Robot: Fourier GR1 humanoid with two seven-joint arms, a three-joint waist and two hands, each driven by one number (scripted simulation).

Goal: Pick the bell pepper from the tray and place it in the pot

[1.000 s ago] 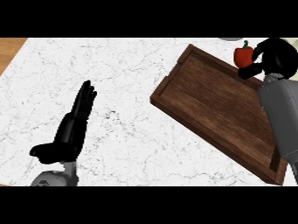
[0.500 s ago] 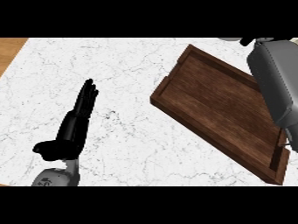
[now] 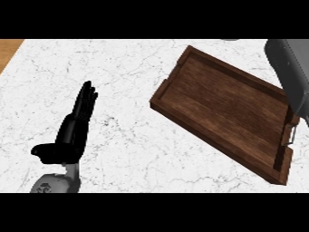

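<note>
One dark wooden tray (image 3: pixel 227 106) at the frame's right, one white marble counter (image 3: pixel 123 59), one black hand (image 3: pixel 70 131) at lower left, two grey forearms

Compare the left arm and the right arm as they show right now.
The left hand is fully in view, open with straight fingers pointing up, resting over the white marble counter. The right forearm reaches past the picture's upper edge, so its hand is out of sight. The left forearm barely shows at the bottom; the right crosses the wooden tray. Both forearms are grey.
</note>
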